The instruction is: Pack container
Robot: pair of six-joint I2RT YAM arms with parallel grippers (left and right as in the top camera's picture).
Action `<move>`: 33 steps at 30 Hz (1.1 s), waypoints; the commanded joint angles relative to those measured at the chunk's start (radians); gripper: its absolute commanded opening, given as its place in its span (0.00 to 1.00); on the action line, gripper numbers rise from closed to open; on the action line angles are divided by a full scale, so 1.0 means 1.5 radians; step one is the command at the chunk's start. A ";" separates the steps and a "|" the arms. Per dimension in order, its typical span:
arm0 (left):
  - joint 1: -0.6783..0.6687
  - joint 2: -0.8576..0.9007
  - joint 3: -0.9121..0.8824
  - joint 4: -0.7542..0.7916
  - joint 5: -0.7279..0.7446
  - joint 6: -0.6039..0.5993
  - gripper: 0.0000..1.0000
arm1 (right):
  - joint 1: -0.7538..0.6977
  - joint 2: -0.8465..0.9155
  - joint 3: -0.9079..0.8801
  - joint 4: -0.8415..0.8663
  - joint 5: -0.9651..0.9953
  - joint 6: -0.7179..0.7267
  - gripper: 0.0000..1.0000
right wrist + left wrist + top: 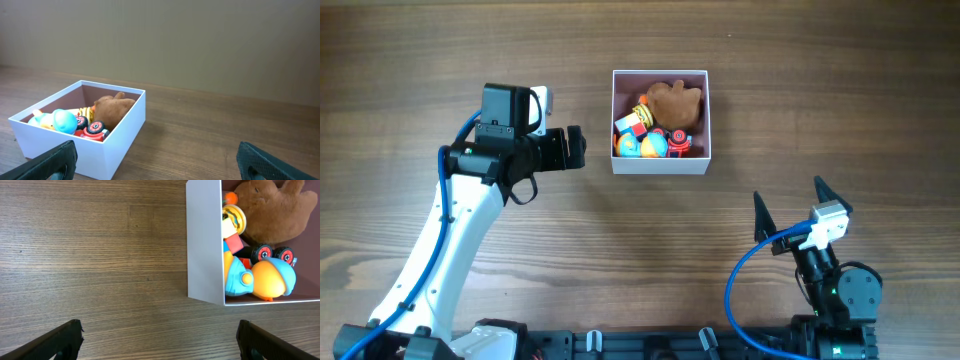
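the container (660, 166) stands on the wooden table (420, 60), near the middle and toward the far side. it is a square open-topped box, white outside and dusty pink inside. in it lie a brown plush toy (676, 102), a blue and orange toy (642, 146), a small red-wheeled toy (680, 138) and a yellow ringed piece (641, 110). the left gripper (580, 147) is just beside the container's left wall, jaws wide apart and empty. the right gripper (790, 197) is well apart at the front right, jaws also spread and empty.
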 commanded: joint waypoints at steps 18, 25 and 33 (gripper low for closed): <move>0.003 -0.002 -0.003 -0.021 0.001 0.009 1.00 | 0.001 -0.005 -0.006 0.001 -0.006 -0.004 1.00; -0.040 -0.116 -0.083 0.207 0.001 0.006 1.00 | 0.001 -0.005 -0.006 0.001 -0.006 -0.004 1.00; -0.017 -0.573 -0.495 0.494 -0.082 0.006 1.00 | 0.001 -0.005 -0.006 0.001 -0.006 -0.003 1.00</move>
